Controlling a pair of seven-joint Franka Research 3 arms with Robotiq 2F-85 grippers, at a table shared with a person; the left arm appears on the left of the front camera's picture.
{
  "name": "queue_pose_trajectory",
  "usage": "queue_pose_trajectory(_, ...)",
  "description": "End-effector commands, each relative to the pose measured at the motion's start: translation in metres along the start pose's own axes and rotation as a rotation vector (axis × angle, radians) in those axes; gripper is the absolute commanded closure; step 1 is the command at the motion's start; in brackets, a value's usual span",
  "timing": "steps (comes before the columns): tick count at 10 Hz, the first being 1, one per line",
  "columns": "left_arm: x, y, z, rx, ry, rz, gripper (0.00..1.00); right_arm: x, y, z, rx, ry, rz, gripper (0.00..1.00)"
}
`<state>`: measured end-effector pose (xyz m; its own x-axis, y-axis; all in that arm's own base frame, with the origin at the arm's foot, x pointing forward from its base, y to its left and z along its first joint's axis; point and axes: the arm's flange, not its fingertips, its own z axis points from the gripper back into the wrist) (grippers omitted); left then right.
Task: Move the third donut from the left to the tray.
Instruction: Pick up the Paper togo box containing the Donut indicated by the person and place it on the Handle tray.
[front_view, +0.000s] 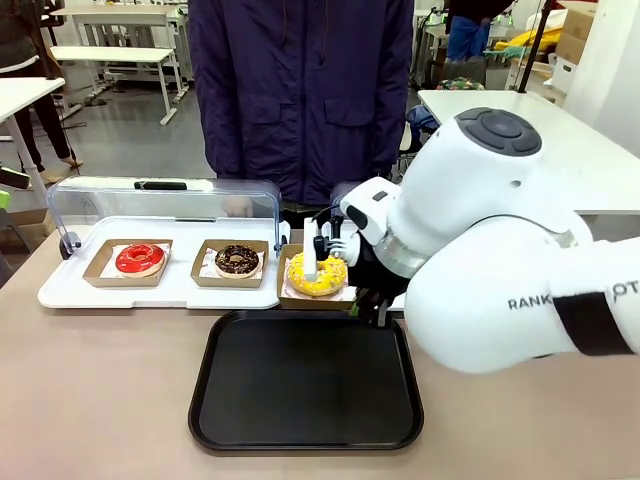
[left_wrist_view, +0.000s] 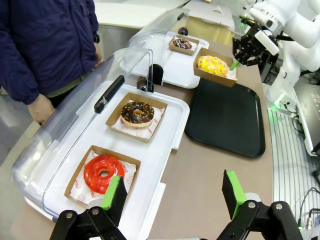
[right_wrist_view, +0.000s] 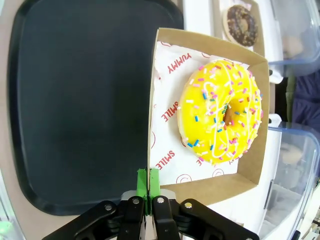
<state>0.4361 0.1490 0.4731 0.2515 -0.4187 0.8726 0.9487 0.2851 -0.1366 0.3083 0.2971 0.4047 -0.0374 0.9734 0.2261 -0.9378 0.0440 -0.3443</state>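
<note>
The third donut from the left (front_view: 317, 274), yellow-iced with sprinkles, sits in its brown cardboard holder (front_view: 291, 291). My right gripper (right_wrist_view: 148, 182) is shut on the holder's near rim, green pads pinching the wall. In the left wrist view the holder (left_wrist_view: 222, 78) hangs slightly tilted over the far edge of the black tray (left_wrist_view: 225, 120), with the right gripper (left_wrist_view: 235, 62) beside it. The tray (front_view: 300, 400) lies bare in front of me. My left gripper (left_wrist_view: 175, 195) stands open over the table edge by the white display tray, nothing between its fingers.
A white display tray (front_view: 70, 290) with a raised clear lid (front_view: 100, 205) holds a red-iced donut (front_view: 140, 259) and a chocolate donut (front_view: 237, 260). A person in a dark jacket (front_view: 300, 100) stands at the far side. A second display tray (left_wrist_view: 172, 70) lies farther off.
</note>
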Motion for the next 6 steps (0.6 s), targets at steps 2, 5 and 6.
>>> queue_pose_trajectory(2,0.001,-0.002,0.001,-0.01,0.016,0.004,0.0,-0.012,0.051,-0.001,-0.001,0.028,-0.022,0.98)
queue_pose_trajectory(5,0.001,-0.002,0.001,-0.01,0.016,0.004,0.0,-0.018,0.075,-0.012,0.036,0.056,-0.032,0.98)
queue_pose_trajectory(6,0.001,-0.002,0.001,-0.01,0.016,0.004,0.0,-0.022,0.079,-0.016,0.052,0.056,-0.034,0.98)
